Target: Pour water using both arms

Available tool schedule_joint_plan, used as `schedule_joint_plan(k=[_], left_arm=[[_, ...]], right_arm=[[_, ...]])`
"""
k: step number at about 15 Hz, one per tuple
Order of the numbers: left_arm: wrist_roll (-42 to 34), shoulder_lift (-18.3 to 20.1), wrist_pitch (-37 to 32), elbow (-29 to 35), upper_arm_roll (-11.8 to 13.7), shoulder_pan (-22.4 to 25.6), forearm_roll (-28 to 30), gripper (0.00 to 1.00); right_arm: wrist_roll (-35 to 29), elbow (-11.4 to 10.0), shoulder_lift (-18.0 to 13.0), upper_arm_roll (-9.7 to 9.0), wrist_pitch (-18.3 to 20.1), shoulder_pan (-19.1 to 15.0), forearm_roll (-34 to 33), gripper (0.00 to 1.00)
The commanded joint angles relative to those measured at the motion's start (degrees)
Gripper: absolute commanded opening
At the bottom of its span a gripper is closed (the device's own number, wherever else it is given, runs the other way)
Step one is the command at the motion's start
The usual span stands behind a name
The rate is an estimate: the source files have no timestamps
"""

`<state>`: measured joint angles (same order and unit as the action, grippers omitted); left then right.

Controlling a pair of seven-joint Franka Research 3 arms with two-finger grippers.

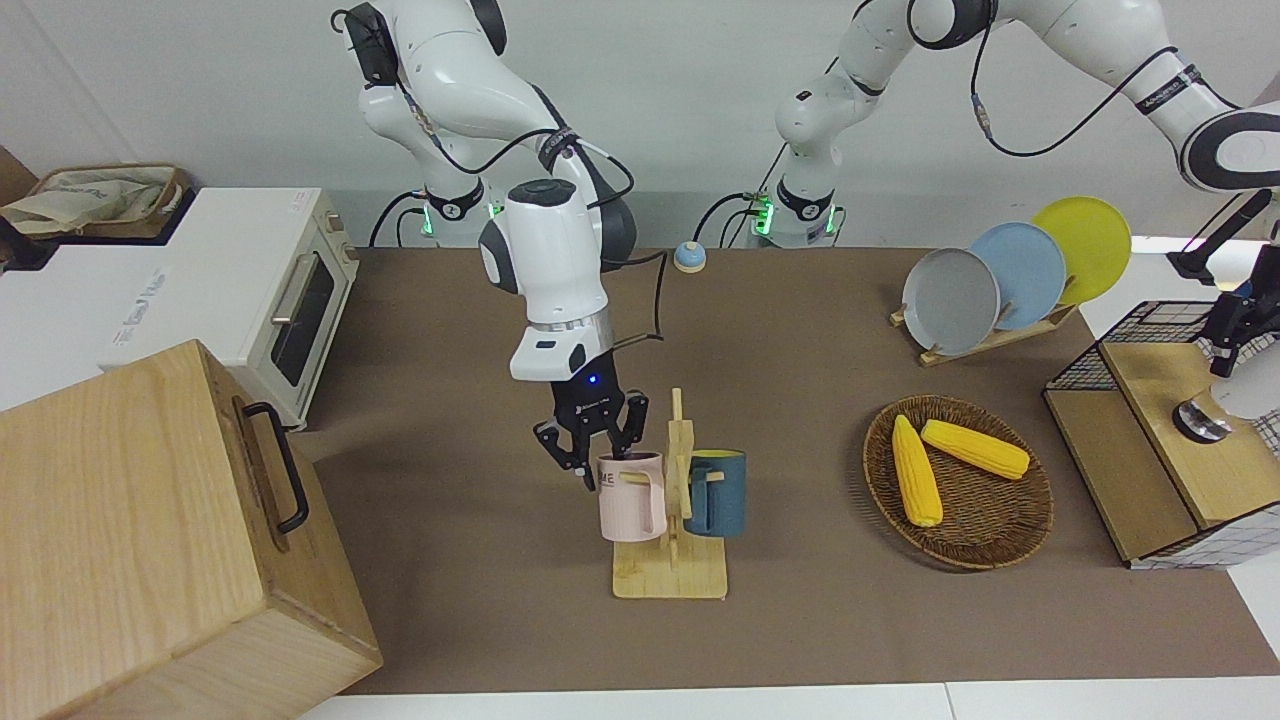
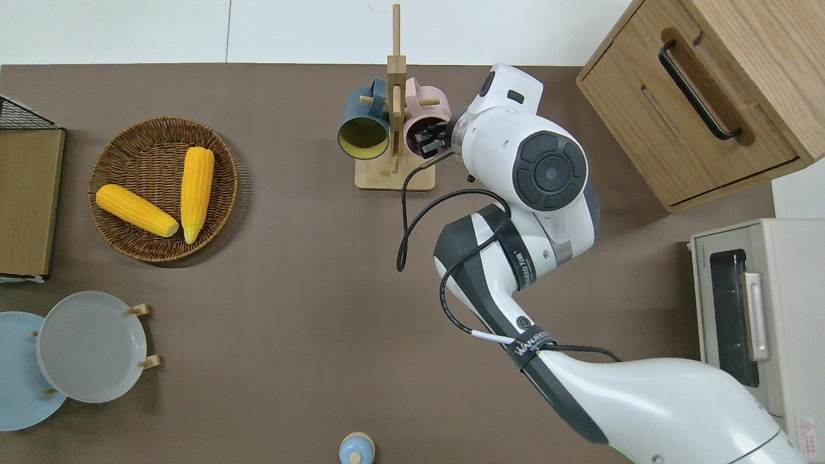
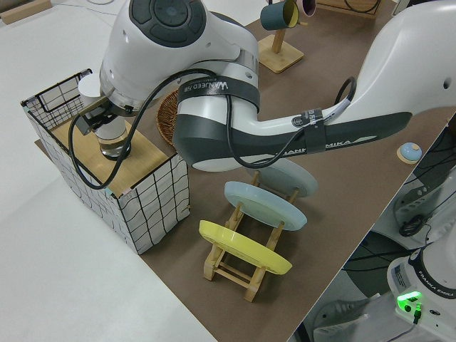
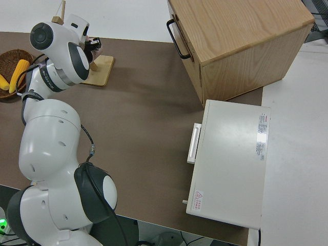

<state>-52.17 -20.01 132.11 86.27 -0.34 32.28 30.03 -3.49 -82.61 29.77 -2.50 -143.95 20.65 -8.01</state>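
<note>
Brown table [image 1: 480, 560]: right gripper [image 1: 598, 462] closing astride pink mug [image 1: 632, 500] rim on wooden rack [image 1: 670, 570]; left gripper [image 3: 96, 122] state indeterminate

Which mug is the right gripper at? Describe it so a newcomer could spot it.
Find the wooden mug stand in the middle of the brown table, far from the robots' bases. Two mugs hang on it; the right gripper, closing, straddles the rim of the pink mug. The other mug is dark blue with a yellow inside.
</note>
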Motion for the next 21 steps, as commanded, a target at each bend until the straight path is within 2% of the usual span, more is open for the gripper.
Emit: schedule_joint_plan(k=[1,5,7,9,11,12,13,14,15,21], left_arm=[[-3.20,-1.43,4.20,0.57,0.16,-0.29,4.76,1.00],[-2.67,-1.88,5.79,0.66,0.16,-0.47,6.36,1.00],[-2.59,-1.88,6.49,1.70,0.16,-0.82,6.45,0.99],[-2.58,-1.79,7.98,3.55,0.16,-1.08,7.50,0.94],[-2.41,-1.61,8.61,4.17,0.16,-1.52,7.85,0.61],[-2.32,-1.61,8.61,4.17,0.16,-1.52,7.77,0.34],[-2.23,-1.53,8.61,3.82,0.16,-1.52,7.77,0.14],[-2.06,-1.44,8.61,3.56,0.25,-1.52,7.68,0.10],[-0.58,-1.26,8.52,3.38,0.25,-1.52,7.51,0.00],[4.44,-0.65,5.46,0.40,0.69,-1.52,6.28,0.00]], right_arm=[[2.26,2.54,1.61,0.04,-0.63,-0.17,-0.78,0.001],[5.41,3.06,1.52,0.30,0.16,-1.05,-0.69,0.000],[5.51,3.07,1.09,1.01,2.35,-0.96,-0.96,0.000],[5.86,3.07,0.82,1.10,3.15,-1.05,-2.53,0.000],[6.03,2.98,0.21,1.01,4.20,-1.14,-4.38,0.000],[6.73,2.98,-0.40,1.01,5.60,-1.14,-4.73,0.000],[7.09,2.98,-0.58,1.09,6.31,-1.23,-4.74,0.000],[7.44,2.98,-1.20,1.01,6.40,-2.01,-4.74,0.000],[8.40,2.89,-1.64,0.92,6.40,-2.80,-4.65,0.000],[11.39,1.84,-4.54,0.83,10.62,-4.91,-4.56,0.000]])
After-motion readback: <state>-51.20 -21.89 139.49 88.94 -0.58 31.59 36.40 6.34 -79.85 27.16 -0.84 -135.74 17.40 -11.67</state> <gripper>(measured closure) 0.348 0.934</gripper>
